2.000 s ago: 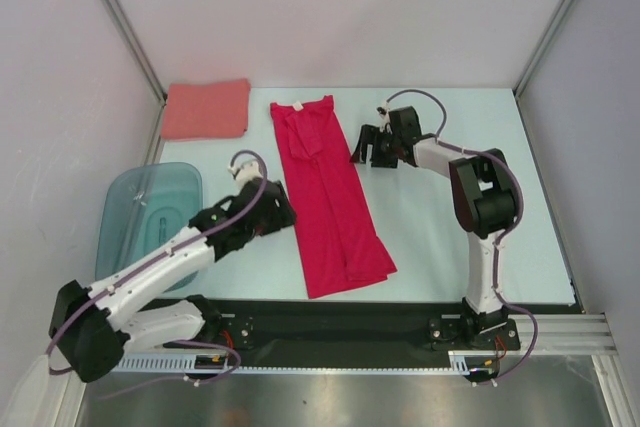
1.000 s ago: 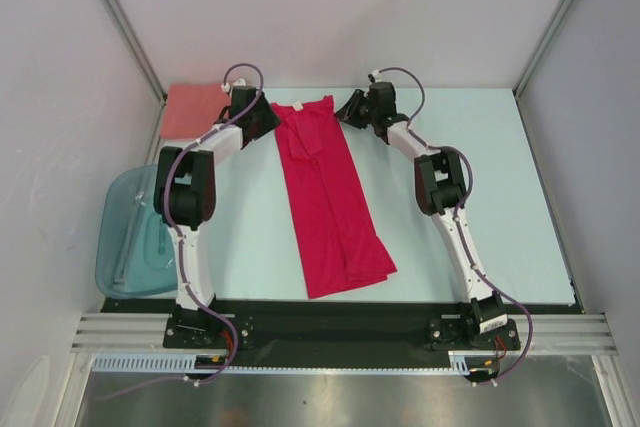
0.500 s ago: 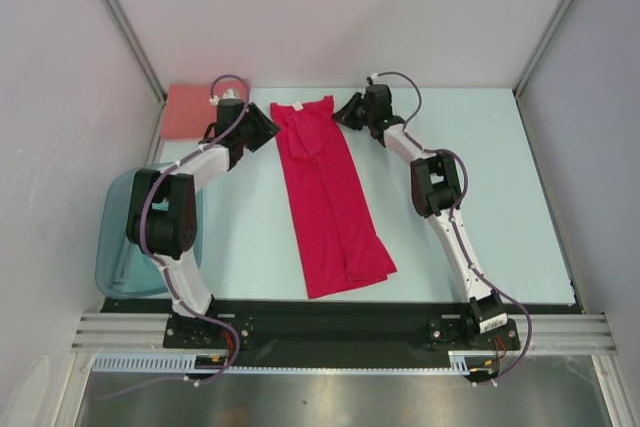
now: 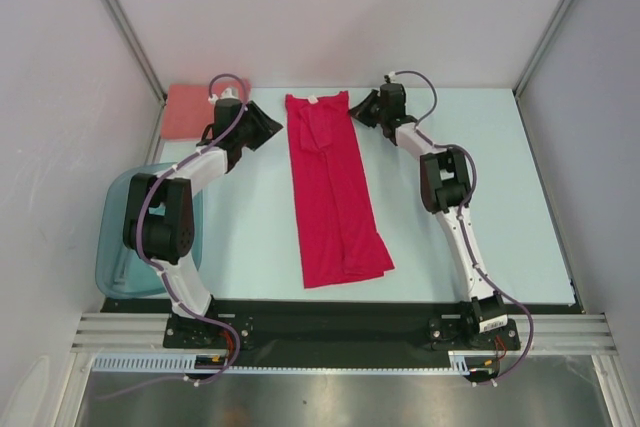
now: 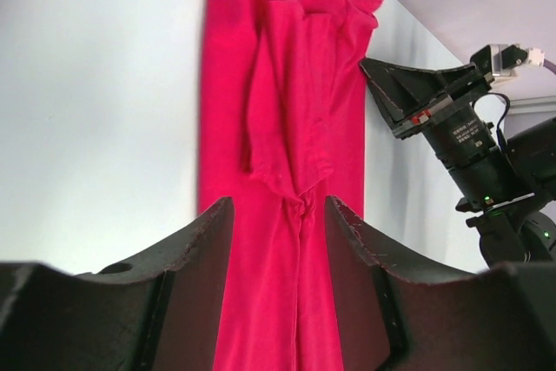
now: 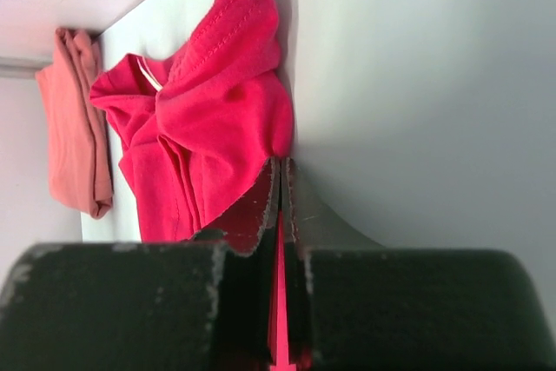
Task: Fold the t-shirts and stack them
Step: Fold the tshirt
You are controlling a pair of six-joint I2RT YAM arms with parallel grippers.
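Jaws, right gripper [image 6: 280,182]: pressed together, with a sliver of red cloth showing in the seam between them. The hold is on the upper right corner of the red t-shirt [image 4: 335,197].
Jaws, left gripper [image 5: 278,206]: roughly half open, with nothing between them and touching nothing that can be seen. In the overhead view it stands just left of the shirt's upper left corner.
Red t-shirt: lies as a long narrow strip down the middle of the table [image 4: 480,167], collar end towards the top of the frame, cloth bunched near the collar.
Pink t-shirt [image 4: 190,109]: folded square, upper left of the overhead frame, apart from the red one.
Tub [image 4: 120,237]: left edge of the frame, just below the pink shirt and apart from the red one.
Risk, skew: only one corner is held. A pull or lift by the right side alone would likely twist the strip and open its lengthwise folds.
Risk, slip: the pinch looks thin and close to the cloth's edge, so a firm tug may free it.
Risk, missed corner: the left gripper may close short of the cloth, or catch the top layer only.
Risk, lump: bunching at the collar, if folded in, would make the stack uneven.
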